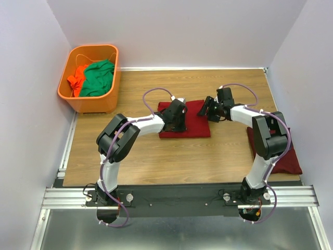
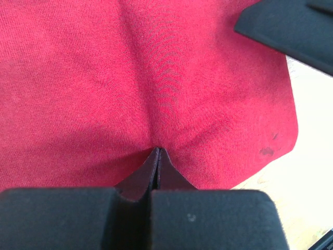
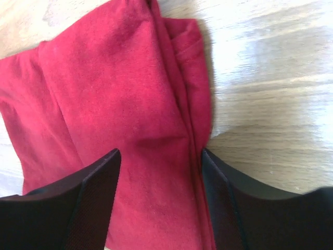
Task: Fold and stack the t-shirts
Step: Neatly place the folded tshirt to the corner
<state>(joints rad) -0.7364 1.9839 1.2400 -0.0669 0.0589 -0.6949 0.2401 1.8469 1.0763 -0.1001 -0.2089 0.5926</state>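
Note:
A folded maroon t-shirt (image 1: 195, 125) lies mid-table. My left gripper (image 1: 178, 117) rests on its left half. In the left wrist view its jaws are shut, tips (image 2: 157, 152) pressing on the red cloth (image 2: 104, 78), with creases running out from the tips. My right gripper (image 1: 210, 110) is at the shirt's far right edge. It is open (image 3: 158, 156), with fingers (image 3: 96, 182) astride the shirt's folded edge (image 3: 156, 94). It shows in the left wrist view as a dark shape (image 2: 291, 26). A second maroon t-shirt (image 1: 291, 159) lies at the table's right edge, partly under the right arm.
An orange basket (image 1: 96, 101) stands at the back left, holding a green garment (image 1: 99, 78) and a bright orange garment (image 1: 78, 78). White walls close in the table on three sides. Bare wood (image 1: 182, 161) lies between the folded shirt and the arm bases.

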